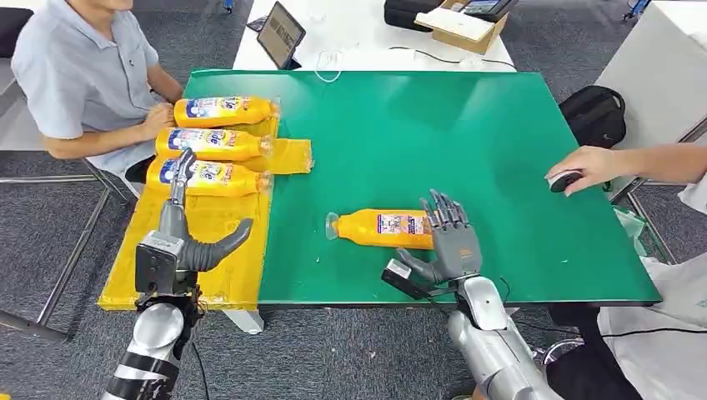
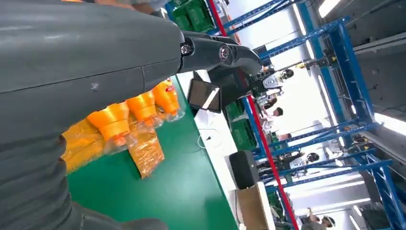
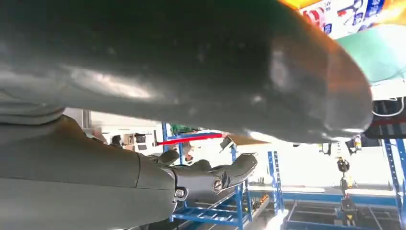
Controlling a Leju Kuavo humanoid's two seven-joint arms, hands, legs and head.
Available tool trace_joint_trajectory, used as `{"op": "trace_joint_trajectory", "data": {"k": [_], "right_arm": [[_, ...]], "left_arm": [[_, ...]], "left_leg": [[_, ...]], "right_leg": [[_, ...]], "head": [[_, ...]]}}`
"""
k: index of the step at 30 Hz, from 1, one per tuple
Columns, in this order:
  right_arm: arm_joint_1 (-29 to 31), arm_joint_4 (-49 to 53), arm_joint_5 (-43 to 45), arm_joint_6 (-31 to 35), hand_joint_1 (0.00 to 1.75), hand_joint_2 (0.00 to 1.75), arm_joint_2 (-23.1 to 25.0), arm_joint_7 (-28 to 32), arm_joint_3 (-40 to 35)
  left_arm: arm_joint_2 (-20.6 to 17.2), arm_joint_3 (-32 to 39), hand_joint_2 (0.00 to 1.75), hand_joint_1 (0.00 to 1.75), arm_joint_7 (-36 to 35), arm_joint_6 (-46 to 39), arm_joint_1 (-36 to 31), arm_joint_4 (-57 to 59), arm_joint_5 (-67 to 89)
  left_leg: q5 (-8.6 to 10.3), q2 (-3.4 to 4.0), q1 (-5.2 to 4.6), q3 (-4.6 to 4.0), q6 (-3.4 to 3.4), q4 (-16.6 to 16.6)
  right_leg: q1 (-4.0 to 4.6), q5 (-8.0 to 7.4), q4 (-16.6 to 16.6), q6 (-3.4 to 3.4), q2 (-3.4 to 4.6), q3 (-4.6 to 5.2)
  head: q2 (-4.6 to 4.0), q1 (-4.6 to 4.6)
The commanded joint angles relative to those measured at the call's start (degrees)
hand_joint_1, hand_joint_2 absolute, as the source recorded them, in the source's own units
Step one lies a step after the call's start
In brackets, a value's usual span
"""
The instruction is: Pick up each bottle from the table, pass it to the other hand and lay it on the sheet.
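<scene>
Right hand (image 1: 451,243) sits with its fingers spread apart, holding nothing, its fingers above the end of an orange bottle (image 1: 382,227) lying on the green table (image 1: 467,142). Left hand (image 1: 185,237) is open too, above the yellow sheet (image 1: 200,250). Just past its fingers, three bottles (image 1: 213,143) lie side by side on that sheet.

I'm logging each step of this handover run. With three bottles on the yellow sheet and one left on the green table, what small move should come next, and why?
Probably the right hand should close its fingers around the lone bottle on the green table. That hand sits at the bottle's base end with fingers apart, not yet gripping, while the left hand waits open over the yellow sheet.
</scene>
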State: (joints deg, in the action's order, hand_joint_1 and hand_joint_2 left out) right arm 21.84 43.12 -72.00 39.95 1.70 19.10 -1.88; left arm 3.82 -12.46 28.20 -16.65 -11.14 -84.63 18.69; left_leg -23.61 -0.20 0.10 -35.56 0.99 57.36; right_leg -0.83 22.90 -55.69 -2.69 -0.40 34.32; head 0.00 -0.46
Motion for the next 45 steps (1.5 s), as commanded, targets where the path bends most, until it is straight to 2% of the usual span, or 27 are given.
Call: {"op": "trace_joint_trajectory", "data": {"k": [1, 8, 9, 12, 16, 18, 24, 28, 32, 34, 35, 36, 37, 45], "right_arm": [[6.3, -13.2, 1.2, 0.0, 0.00, 0.00, 0.5, -0.8, -0.1], [8.6, -16.9, 0.5, -1.2, 0.00, 0.00, 0.2, -2.9, -2.3], [9.4, -18.7, -1.5, -3.2, 0.00, 1.75, -0.6, -6.4, -3.9], [12.3, -21.2, 1.4, -5.0, 0.00, 1.75, -1.7, -4.0, -4.4], [16.4, -23.8, -1.5, -10.0, 0.00, 1.75, -2.4, -6.5, -7.5], [16.9, -24.3, -2.7, -11.0, 0.00, 1.75, -3.2, -7.8, -8.7], [17.5, -25.2, -1.7, -12.5, 0.00, 1.75, -3.4, -5.1, -9.0], [17.5, -25.6, -2.5, -13.4, 0.00, 1.75, -3.6, -6.5, -10.1], [17.4, -26.4, 0.0, -15.6, 0.00, 1.75, -3.9, -5.5, -8.5], [17.4, -26.8, 7.7, -22.6, 0.00, 1.75, -2.9, -0.2, -3.0], [17.3, -26.8, 9.7, -24.6, 0.44, 1.75, -2.7, 1.5, -1.8], [17.0, -26.6, 9.9, -25.2, 1.38, 1.75, -2.9, 2.9, -2.1], [16.8, -26.7, 9.4, -24.1, 1.52, 1.75, -3.0, 3.1, -3.0], [16.7, -26.7, 9.2, -23.9, 1.52, 1.75, -3.0, 3.4, -3.3]], "left_arm": [[-0.1, -1.4, 1.75, 0.00, -1.2, -1.5, -2.4, 3.7, 2.3], [-0.1, -2.2, 1.75, 0.00, -1.2, -1.4, -3.1, 4.3, 2.5], [-0.2, -2.6, 1.75, 0.00, -1.8, -0.2, -3.3, 4.7, 1.9], [0.2, -3.6, 1.75, 0.00, -1.7, 1.3, -5.5, 7.6, 0.9], [0.4, -4.1, 1.75, 0.00, -1.7, 2.0, -7.5, 9.8, 0.2], [0.2, -4.3, 1.75, 0.00, -1.6, 2.0, -7.2, 9.5, 0.3], [-0.3, -4.2, 1.75, 0.00, -1.2, 0.9, -7.7, 9.3, 1.0], [-1.1, -4.1, 1.75, 0.00, -1.6, 1.6, -8.0, 8.4, 0.9], [-1.1, -4.3, 1.75, 0.00, -2.5, 4.6, -8.1, 9.0, -1.8], [-0.8, -4.5, 1.75, 0.00, -1.8, 5.7, -9.2, 10.7, -3.3], [-0.8, -4.7, 1.75, 0.00, -1.7, 6.2, -9.7, 11.5, -3.8], [-0.7, -5.0, 1.75, 0.00, -1.5, 6.5, -10.3, 12.3, -4.0], [-0.6, -5.4, 1.75, 0.00, -1.4, 6.7, -10.9, 13.1, -4.2], [-0.4, -5.5, 1.75, 0.00, -1.4, 6.8, -11.2, 13.2, -4.2]], "left_leg": [[-0.05, 0.05, 0.02, 0.15, -0.04, 0.0], [-0.08, 0.06, 0.04, 0.21, -0.06, 0.0], [-0.05, 0.05, 0.00, 0.18, -0.04, 0.0], [-0.04, -0.04, 0.01, 0.14, -0.03, 0.0], [-0.01, 0.01, -0.03, 0.07, -0.01, 0.0], [-0.04, 0.04, -0.02, 0.15, -0.02, 0.0], [-0.05, -0.01, -0.02, 0.18, -0.04, 0.0], [0.00, -0.01, 0.00, 0.08, -0.02, 0.0], [-0.06, 0.00, 0.00, 0.22, -0.05, 0.0], [0.00, -0.03, 0.02, 0.13, -0.03, 0.0], [-0.03, -0.08, 0.03, 0.23, -0.05, 0.0], [0.00, -0.13, 0.02, 0.18, -0.03, 0.0], [-0.03, -0.16, 0.04, 0.28, -0.05, 0.0], [-0.03, -0.09, 0.03, 0.38, -0.05, 0.0]], "right_leg": [[0.02, 0.04, 0.0, 0.07, 0.05, -0.14], [0.05, 0.06, 0.0, 0.10, 0.07, -0.19], [0.01, 0.05, 0.0, 0.08, 0.06, -0.14], [0.02, 0.06, 0.0, 0.07, -0.03, -0.13], [-0.02, 0.02, 0.0, 0.04, 0.02, -0.05], [-0.01, 0.03, 0.0, 0.06, 0.04, -0.13], [-0.01, 0.07, 0.0, 0.07, 0.00, -0.15], [0.01, 0.01, 0.0, 0.03, -0.01, -0.06], [0.01, 0.06, 0.0, 0.08, 0.00, -0.20], [0.03, 0.01, 0.0, 0.05, -0.04, -0.14], [0.03, 0.05, 0.0, 0.08, -0.08, -0.24], [0.02, 0.04, 0.0, 0.05, -0.12, -0.19], [0.04, 0.08, 0.0, 0.09, -0.16, -0.31], [0.03, 0.05, 0.0, 0.07, -0.06, -0.36]], "head": [[0.00, 0.00], [0.00, 0.00], [0.00, 0.00], [0.00, 0.00], [0.00, 0.00], [0.00, 0.00], [0.00, -0.02], [0.00, 0.00], [0.00, 0.00], [0.00, -0.02], [0.00, 0.00], [0.00, 0.00], [0.00, 0.00], [0.00, 0.00]]}}
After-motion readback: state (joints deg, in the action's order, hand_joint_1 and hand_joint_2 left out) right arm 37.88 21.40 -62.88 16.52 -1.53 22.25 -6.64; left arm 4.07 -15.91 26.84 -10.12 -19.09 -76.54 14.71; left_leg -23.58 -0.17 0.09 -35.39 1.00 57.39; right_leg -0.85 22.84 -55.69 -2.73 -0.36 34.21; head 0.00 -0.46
